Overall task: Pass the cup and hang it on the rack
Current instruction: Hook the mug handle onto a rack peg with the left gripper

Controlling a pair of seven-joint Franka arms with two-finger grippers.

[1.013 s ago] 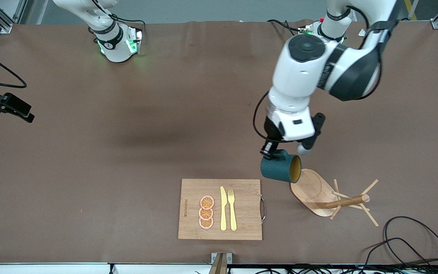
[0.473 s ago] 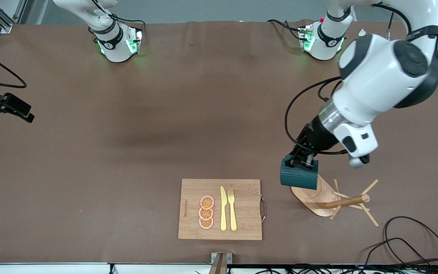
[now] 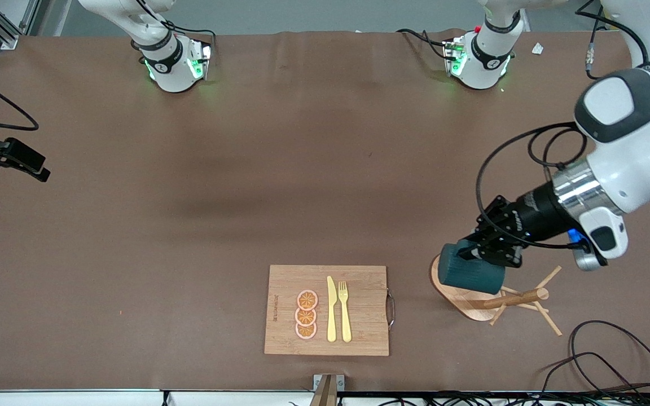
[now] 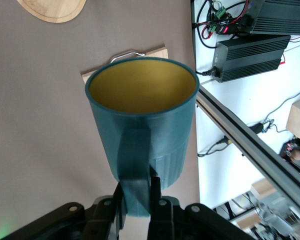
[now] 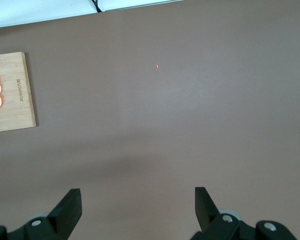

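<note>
Brown paper covers the tabletop (image 3: 246, 186), where a wooden cutting board (image 3: 359, 332) with a knife (image 3: 331, 310), a fork (image 3: 345, 310) and orange slices (image 3: 306, 314) lies near the front camera. Beside it toward the left arm's end stands the rack (image 3: 519, 298), and over its oval base the left gripper (image 3: 480, 254) holds the cup (image 3: 469, 273) on its side, fingers (image 4: 160, 212) clamped on the handle. Up at the right arm's end the right gripper (image 5: 137, 205) waits over bare tabletop with its fingers (image 5: 70, 207) spread wide and holding nothing.

Even, soft overhead light falls on the matte brown worktop (image 3: 246, 169), leaving one broad diffuse shadow mid-surface, green glows by both arm bases, no glare, and focus crisp throughout
</note>
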